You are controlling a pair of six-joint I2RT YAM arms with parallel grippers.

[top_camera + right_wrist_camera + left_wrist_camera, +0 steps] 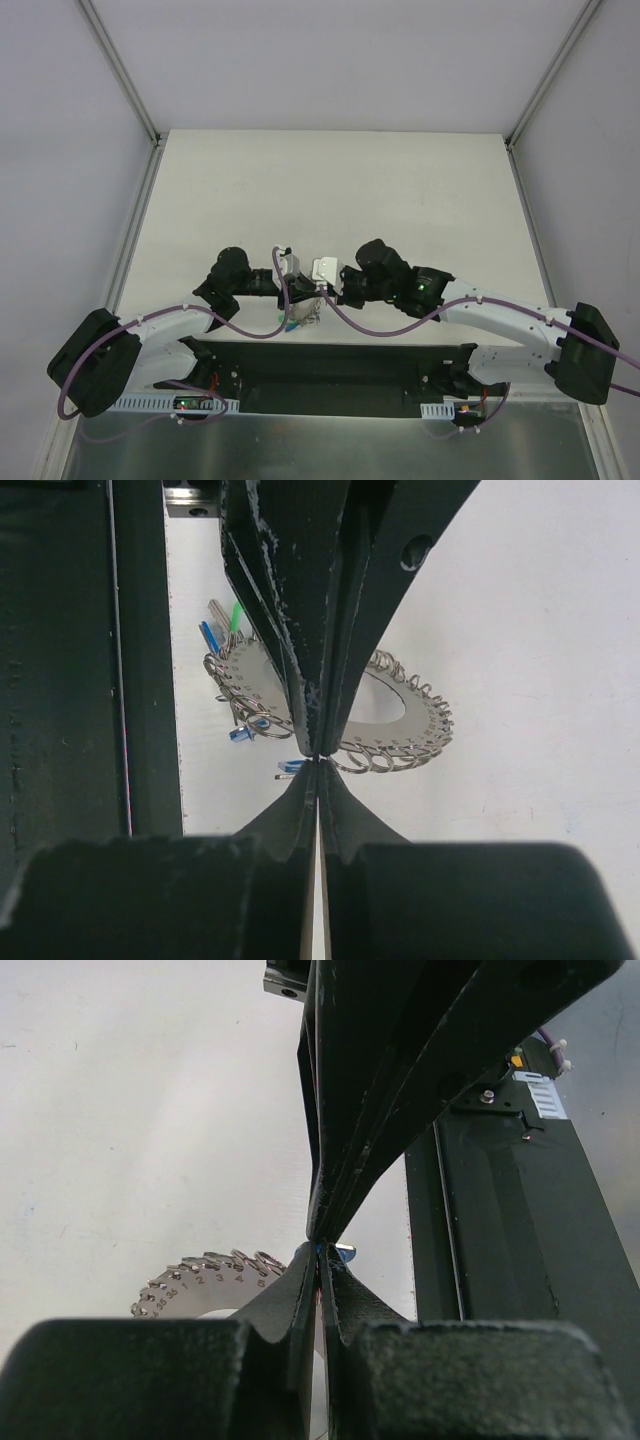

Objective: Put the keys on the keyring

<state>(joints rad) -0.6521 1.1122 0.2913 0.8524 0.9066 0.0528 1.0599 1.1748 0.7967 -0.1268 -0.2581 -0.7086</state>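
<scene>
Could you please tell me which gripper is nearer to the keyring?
Right, though only narrowly. The right gripper has its shut tips right at the rim of the keyring. The left gripper, also shut, sits just off the ring's edge, beside it.

A white surface (330, 180) sits between grey walls (60, 150), with a black panel (340, 375) along its near edge.

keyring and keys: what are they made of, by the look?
Keyring: looks like metal, a flat matt silver-grey disc with an open centre and shiny wire loops round its rim.
Keys: thin bright silvery blades, likely metal, with blue and green heads that look plastic; too small to be sure.
</scene>
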